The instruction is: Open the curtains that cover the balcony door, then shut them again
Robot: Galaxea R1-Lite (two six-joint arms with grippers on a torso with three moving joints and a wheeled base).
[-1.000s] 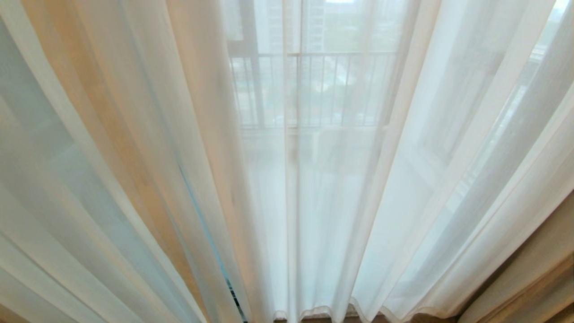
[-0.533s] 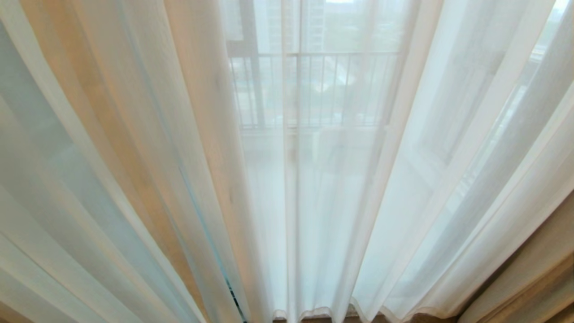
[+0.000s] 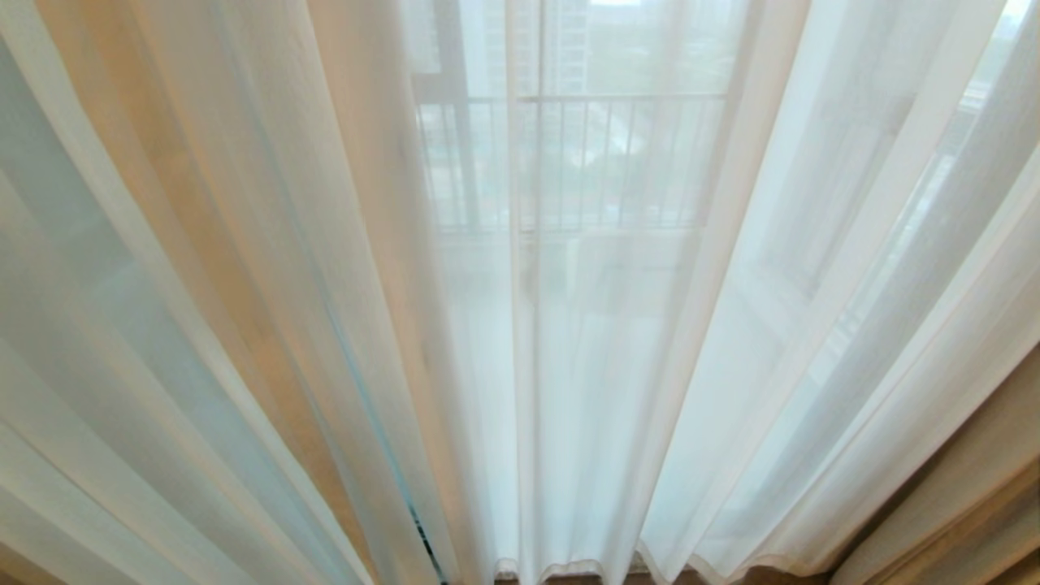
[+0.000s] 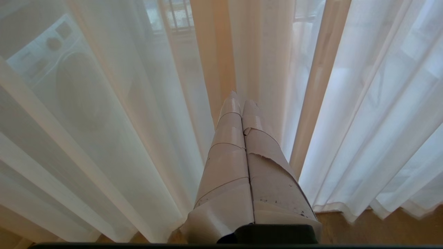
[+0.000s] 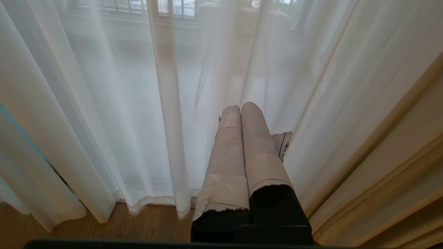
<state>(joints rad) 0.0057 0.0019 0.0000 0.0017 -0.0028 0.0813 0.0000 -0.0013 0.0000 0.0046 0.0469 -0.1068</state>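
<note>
Nothing's really moved; sheer curtains point(image 3: 569, 341) still hang drawn across the balcony door point(image 3: 455, 122). Left gripper point(image 4: 241, 101) and right gripper point(image 5: 240, 107) are both closed, empty, low near the hem. I'd open one and pinch a centre fold.

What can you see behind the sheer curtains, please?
Through the curtains: a balcony railing, hazy buildings, and a washing machine. The balcony door's frame is veiled; details are unclear.

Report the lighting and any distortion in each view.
Head view: daylight backlights the sheer curtains, whose folds fan outward, a wide-angle effect. Left wrist view: soft glow around the shut left gripper. Right wrist view: shut right gripper in dimmer light beside the tan drape.
</note>
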